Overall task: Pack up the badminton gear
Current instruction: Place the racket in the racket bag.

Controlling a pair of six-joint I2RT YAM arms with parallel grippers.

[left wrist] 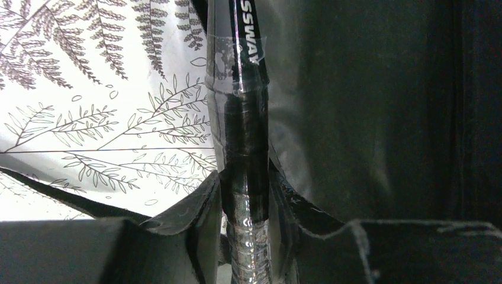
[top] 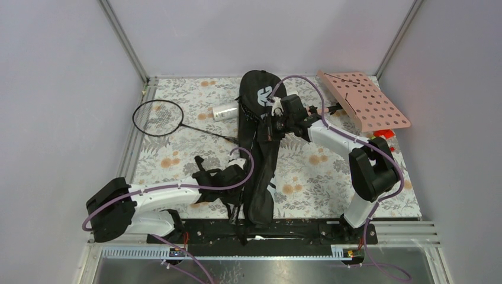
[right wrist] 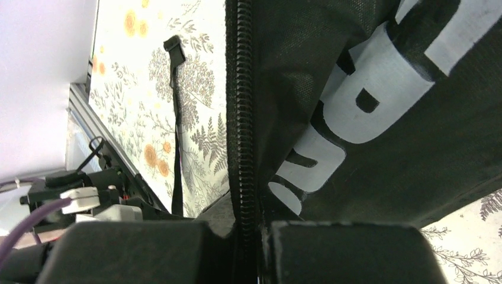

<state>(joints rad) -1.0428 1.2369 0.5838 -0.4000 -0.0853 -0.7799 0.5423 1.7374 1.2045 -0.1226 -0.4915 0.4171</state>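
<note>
The black CROSSWAY bag lies lengthwise down the middle of the floral table. My left gripper is at its left edge, shut on a plastic-wrapped black racket handle; the jaws pinch the handle, with the bag just to its right. The rest of that racket is hidden. My right gripper is shut on the bag's zipper edge near the bag's head end, shown between its jaws. A second racket lies at far left. A white tube lies beside the bag. No shuttlecocks show.
A pink perforated music stand lies at the back right, with a small red block beside it. The bag's black strap lies loose by my left arm and also shows in the right wrist view. Grey walls close three sides.
</note>
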